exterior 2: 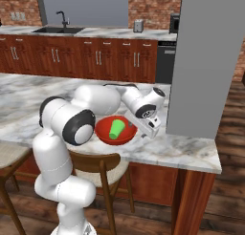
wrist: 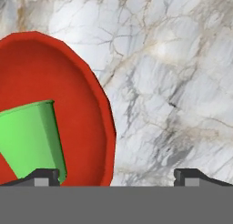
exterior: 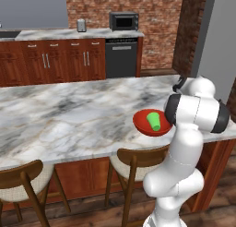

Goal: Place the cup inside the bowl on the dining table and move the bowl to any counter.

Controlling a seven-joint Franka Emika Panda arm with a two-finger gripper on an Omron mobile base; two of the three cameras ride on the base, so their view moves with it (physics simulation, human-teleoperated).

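Finding 1, first stage. The cup lies inside the bowl, tipped over on its side rather than standing, as the hand view confirms. It rests against the bowl's inner surface and sits wholly within the rim. This part of the task reads as done.

Finding 2, location. The bowl stands on the dining table, at its right end and close to the near edge, above a stool. It has not left the table. The counter along the far brick wall, with a microwave on it, is well apart from the bowl.

Finding 3, end effector. The end effector hangs just right of the bowl, low over the marble. In the hand view its two fingertips are spread wide; one sits over the bowl's inside at the cup's edge, the other over bare marble. Nothing is held between them. Whether the near tip touches the bowl cannot be determined.

Finding 4, remaining work. The second stage is outstanding in full: the bowl must be gripped, likely by its right rim, lifted with the cup inside, and carried to a counter. In my judgement the loose, tipped cup may roll or shift when the bowl tilts, so a level lift is called for.
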